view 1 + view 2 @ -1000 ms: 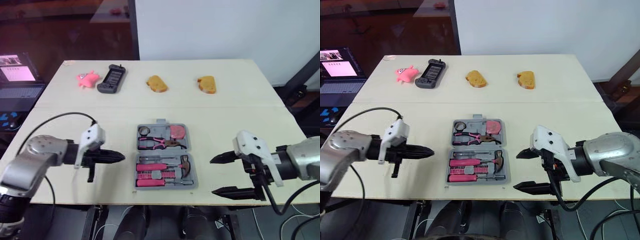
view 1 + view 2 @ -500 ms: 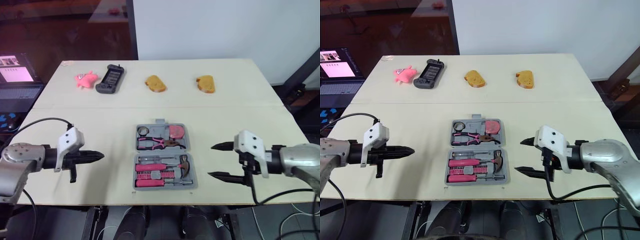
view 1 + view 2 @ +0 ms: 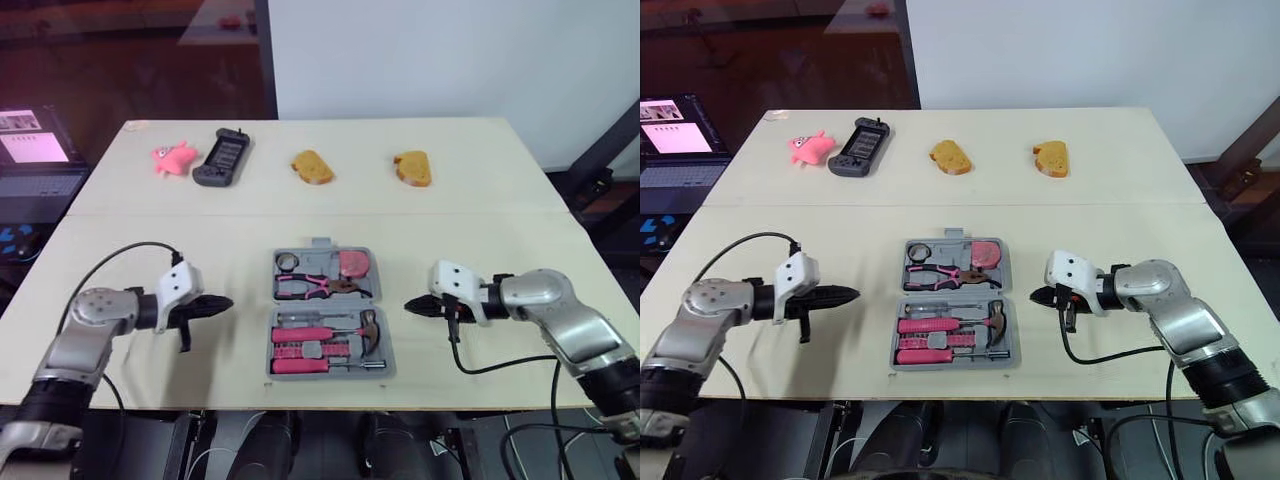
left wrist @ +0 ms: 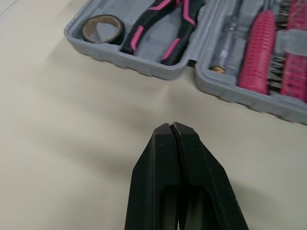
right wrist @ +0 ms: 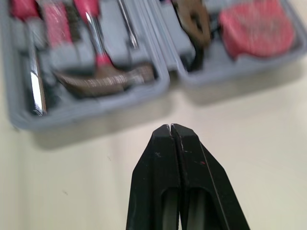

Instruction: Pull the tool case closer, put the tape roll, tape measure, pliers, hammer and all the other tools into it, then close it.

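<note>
Lying open at the near middle of the pale table (image 3: 450,190), the grey moulded-plastic tool case (image 3: 327,304) cradles a ring-shaped tape roll (image 3: 288,262), pink-handled pliers (image 3: 315,287), a rounded tape measure (image 3: 354,264) and a steel-headed hammer (image 3: 345,333). We hold our tapered black left gripper (image 3: 226,303) and right gripper (image 3: 412,306) pinched together, one at each side of the case and apart from it.

One tool case (image 3: 326,303), two bread slices (image 3: 313,167), one pink toy (image 3: 172,159), one dark handheld console (image 3: 223,158), one laptop (image 3: 35,180).
</note>
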Action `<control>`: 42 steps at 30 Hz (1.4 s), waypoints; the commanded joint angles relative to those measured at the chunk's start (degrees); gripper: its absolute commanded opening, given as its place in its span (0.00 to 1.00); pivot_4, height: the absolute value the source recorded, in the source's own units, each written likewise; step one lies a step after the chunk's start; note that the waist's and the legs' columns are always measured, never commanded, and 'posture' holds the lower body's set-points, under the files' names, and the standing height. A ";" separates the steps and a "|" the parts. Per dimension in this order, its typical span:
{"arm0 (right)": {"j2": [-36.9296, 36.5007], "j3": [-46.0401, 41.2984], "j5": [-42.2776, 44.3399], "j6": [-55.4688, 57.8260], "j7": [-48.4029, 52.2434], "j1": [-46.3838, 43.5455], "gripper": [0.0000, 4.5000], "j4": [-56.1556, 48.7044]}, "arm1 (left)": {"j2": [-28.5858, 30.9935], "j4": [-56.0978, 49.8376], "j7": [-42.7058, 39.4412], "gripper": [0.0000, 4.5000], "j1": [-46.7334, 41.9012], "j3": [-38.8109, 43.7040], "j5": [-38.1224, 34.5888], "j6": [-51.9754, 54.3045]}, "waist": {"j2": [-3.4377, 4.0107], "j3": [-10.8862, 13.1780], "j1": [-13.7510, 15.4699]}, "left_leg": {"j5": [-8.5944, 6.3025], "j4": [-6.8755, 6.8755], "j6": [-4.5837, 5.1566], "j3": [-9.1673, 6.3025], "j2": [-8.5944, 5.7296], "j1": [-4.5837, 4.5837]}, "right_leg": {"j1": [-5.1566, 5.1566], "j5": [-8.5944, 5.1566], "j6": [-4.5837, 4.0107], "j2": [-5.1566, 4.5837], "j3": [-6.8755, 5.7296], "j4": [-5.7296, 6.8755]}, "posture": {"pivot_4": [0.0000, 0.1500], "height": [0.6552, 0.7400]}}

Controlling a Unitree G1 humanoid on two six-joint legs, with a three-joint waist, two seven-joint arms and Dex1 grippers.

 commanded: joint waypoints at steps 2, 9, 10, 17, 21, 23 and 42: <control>2.25 1.16 -3.88 -3.27 0.46 -3.27 0.01 4.07 | -1.96 2.88 1.09 0.00 -2.78 -2.00 2.19 -2.99 | 0.00 0.00 -0.66 | 0.01 -0.01 -0.01 0.00 -0.03 0.01 | 0.00 0.07 0.12 0.01 0.00 0.02 | 1.00 1.00; 8.96 3.84 -8.88 -6.47 -0.95 -8.17 0.01 12.30 | -5.98 5.94 2.35 0.00 -3.82 -4.56 3.95 -3.91 | 0.00 -0.01 -2.13 | 0.01 -0.05 -0.02 -0.04 -0.08 0.05 | -0.01 0.08 0.14 0.06 0.00 0.10 | 1.00 1.00; 9.83 4.01 -9.36 -6.76 -1.09 -8.69 0.01 13.30 | -6.41 6.15 2.60 0.00 -3.86 -4.78 4.16 -3.95 | 0.00 -0.01 -2.32 | 0.02 -0.05 -0.04 -0.06 -0.08 0.05 | 0.00 0.08 0.14 0.07 0.00 0.11 | 1.00 1.00; 13.70 4.62 -11.23 -8.84 -1.08 -11.15 0.01 17.97 | -7.01 4.39 2.94 0.00 -2.65 -6.04 4.44 -2.24 | 0.01 -0.01 -2.60 | 0.03 -0.05 -0.05 -0.09 -0.09 0.06 | 0.01 0.08 0.14 0.08 0.00 0.13 | 1.00 1.00; 15.19 4.45 -11.41 -10.02 -0.57 -11.47 0.01 18.91 | -7.24 3.21 3.23 0.00 -1.86 -6.12 4.28 -1.29 | 0.01 -0.02 -2.57 | 0.03 -0.05 -0.06 -0.09 -0.09 0.07 | 0.00 0.08 0.14 0.08 0.01 0.14 | 1.00 1.00; 15.95 4.81 -11.83 -10.72 -0.41 -11.59 0.01 19.38 | -7.97 3.61 3.58 0.00 -1.86 -6.58 4.52 -1.02 | 0.01 -0.02 -2.49 | 0.04 -0.05 -0.06 -0.10 -0.10 0.07 | 0.01 0.08 0.14 0.08 0.01 0.15 | 1.00 1.00; 18.03 4.50 -10.99 -9.60 1.88 -9.29 0.01 15.00 | -11.02 1.77 4.48 0.00 -1.29 -8.09 5.53 0.82 | 0.04 -0.03 -2.43 | 0.03 -0.10 -0.06 -0.14 -0.13 0.42 | 0.39 0.07 0.14 0.07 0.01 0.08 | 1.00 1.00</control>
